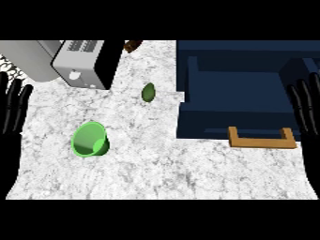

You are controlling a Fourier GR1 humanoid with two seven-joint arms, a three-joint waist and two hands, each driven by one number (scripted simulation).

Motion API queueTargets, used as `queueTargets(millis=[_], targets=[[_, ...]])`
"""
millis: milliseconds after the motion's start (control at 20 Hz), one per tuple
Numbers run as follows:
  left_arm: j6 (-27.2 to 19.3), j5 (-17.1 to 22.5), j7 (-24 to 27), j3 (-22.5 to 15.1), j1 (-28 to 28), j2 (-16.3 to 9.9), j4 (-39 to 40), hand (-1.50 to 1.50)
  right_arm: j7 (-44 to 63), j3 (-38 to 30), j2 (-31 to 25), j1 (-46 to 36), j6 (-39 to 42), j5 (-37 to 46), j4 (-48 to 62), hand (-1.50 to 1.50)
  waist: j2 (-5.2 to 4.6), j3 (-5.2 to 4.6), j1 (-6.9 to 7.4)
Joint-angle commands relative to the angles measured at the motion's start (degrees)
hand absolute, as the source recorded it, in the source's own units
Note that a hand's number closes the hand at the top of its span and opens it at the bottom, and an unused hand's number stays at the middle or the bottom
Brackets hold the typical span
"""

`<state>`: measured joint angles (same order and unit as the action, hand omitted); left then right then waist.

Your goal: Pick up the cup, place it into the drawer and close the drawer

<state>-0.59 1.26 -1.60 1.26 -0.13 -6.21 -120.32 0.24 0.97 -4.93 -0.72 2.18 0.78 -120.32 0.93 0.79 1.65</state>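
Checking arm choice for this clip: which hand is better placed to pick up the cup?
Probably the left hand. The cup lies on its side on the counter's left part, nearer that hand. The right hand rests open by the open drawer, across the counter.

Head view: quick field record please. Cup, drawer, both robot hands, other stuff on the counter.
cup: green cup, lying on its side on the marble counter, left of the drawer
drawer: dark blue drawer, open, nothing visible inside, wooden handle at front
left robot hand: open, resting at left edge, fingers up
right robot hand: open, resting at right edge, fingers up
other: toaster at back left; avocado between toaster and drawer
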Motion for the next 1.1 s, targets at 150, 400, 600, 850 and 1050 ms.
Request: queueTargets(millis=[150,400,600,850,1050], targets=[[5.8,4.1,-1.2,-3.6,1.1,-0.7,-2.5,-1.5,0.3,-2.1,0.8,-2.2,-1.7,-0.3,1.0,-1.5,-0.88,-0.79,-1.54],[8.2,15.6,-3.2,-3.2,7.5,2.3,-0.8,-1.5,-1.3,-1.1,-2.6,3.3,2.5,1.6,2.6,-1.5,-0.93,-0.81,-1.56],[12.8,17.8,3.4,0.2,10.8,1.1,5.6,-1.5,-2.2,-3.5,-2.9,3.3,3.1,0.1,3.1,-1.5,-0.93,-0.81,-1.6],[13.6,18.2,2.5,1.0,11.9,1.3,7.1,-1.5,2.9,-3.5,-3.0,0.1,3.5,0.0,1.3,-1.5,-0.89,-0.8,-1.56],[10.8,13.8,6.0,2.8,6.7,2.3,16.1,-1.5,0.5,-0.6,-0.4,-1.6,1.4,4.1,5.7,-1.5,-0.97,-0.8,-1.58]])
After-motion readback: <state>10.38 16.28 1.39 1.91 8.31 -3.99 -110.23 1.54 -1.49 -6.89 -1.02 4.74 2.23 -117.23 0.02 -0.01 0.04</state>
